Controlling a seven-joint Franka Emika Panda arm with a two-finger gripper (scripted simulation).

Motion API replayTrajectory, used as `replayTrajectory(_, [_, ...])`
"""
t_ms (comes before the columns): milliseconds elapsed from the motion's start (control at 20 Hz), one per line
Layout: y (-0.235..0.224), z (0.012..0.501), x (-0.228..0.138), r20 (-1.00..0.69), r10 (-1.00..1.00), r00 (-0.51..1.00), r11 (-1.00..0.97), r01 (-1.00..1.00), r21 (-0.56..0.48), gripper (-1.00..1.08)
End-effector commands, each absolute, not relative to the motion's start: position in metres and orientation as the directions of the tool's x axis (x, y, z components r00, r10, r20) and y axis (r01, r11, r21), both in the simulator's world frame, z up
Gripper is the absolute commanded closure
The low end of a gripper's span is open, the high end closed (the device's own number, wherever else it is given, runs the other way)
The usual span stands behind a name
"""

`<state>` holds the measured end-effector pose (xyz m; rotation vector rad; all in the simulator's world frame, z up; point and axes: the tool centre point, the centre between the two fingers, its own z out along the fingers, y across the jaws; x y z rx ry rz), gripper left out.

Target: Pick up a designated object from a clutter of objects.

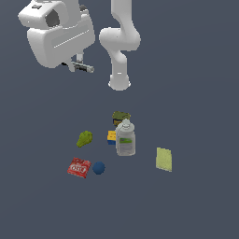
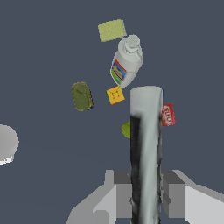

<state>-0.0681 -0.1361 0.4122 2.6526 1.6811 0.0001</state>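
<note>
The pincer [image 1: 83, 68] is squeezed tight on the pen-like stick [image 2: 145, 153], with 1 grey finger [image 2: 121, 194] on each side of it. In the wrist view the stick pokes straight out from between the fingers, whitish-grey with a dark stripe down it. In the exterior view it looks like a tiny banded bar lying flat under the big white hand. I think it is held in the middle so it does not tip or slip out.

The pincer hangs high up in the air, so the stick is well clear of the floor. I would say the pick-up is nearly done.

Far below the pincer sits the rest of the clutter. The white bottle [image 1: 125, 138] stands upright with its white lid on top. The olive can [image 1: 121, 116] and the yellow-blue box [image 1: 111, 137] are just beside it. The green lump [image 1: 84, 138], red packet [image 1: 78, 167] and blue ball [image 1: 98, 167] lie a little apart, and the yellow-green pad [image 1: 164, 159] lies off alone.

The floor [image 1: 200, 93] is flat, plain and dark grey-blue. No walls show.
</note>
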Motion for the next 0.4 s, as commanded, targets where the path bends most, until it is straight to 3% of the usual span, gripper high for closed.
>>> replayTrajectory(0, [-0.1341,0.4221,-0.0663,0.0,0.904,0.427,-0.427,0.904,0.0,1.08])
replayTrajectory(350, [-0.1323,0.4316,-0.0636,0.0,0.904,0.427,-0.427,0.904,0.0,1.08])
